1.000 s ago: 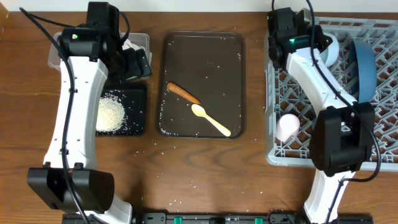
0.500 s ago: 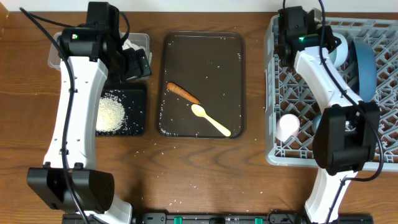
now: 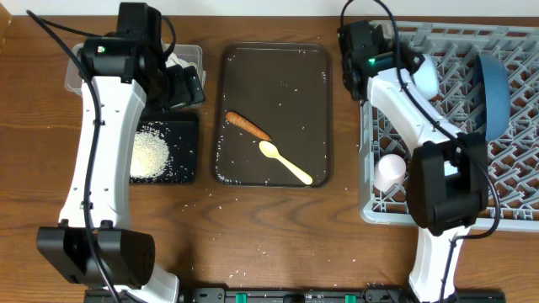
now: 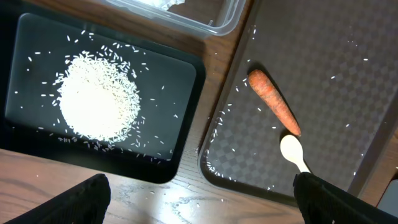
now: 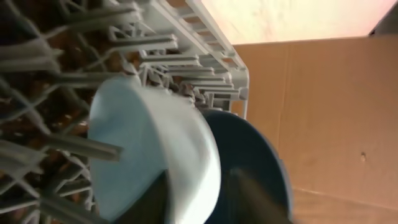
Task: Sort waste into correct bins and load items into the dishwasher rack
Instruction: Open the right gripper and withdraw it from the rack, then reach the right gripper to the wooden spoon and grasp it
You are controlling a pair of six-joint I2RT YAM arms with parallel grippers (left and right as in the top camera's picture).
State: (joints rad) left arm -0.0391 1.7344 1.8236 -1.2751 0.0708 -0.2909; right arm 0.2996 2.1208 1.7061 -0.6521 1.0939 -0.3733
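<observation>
The light blue bowl [image 5: 155, 143] stands on edge among the pegs of the grey dishwasher rack [image 3: 505, 194], next to the dark blue plate [image 3: 493, 93]. My right gripper [image 5: 208, 199] straddles the bowl's rim [image 3: 424, 76], open, with a gap beside the rim. A pink-white cup [image 3: 389, 171] lies at the rack's left. On the brown tray [image 3: 278, 84] lie the orange stick [image 4: 273, 102] and the pale yellow spoon [image 4: 292, 150]. My left gripper [image 4: 202, 193] hangs open and empty above the table, between the black tray [image 4: 180, 143] holding rice [image 4: 96, 96] and the brown tray.
The clear tub [image 4: 211, 15] with white tissue inside sits behind the black tray. Loose rice grains dot the brown tray and the table near its front. A cardboard wall [image 5: 323, 106] stands behind the rack.
My right arm swung right, then back left along the rack's rear edge, and the bowl now stands further left. Its jaws have parted. The left arm has not moved.
</observation>
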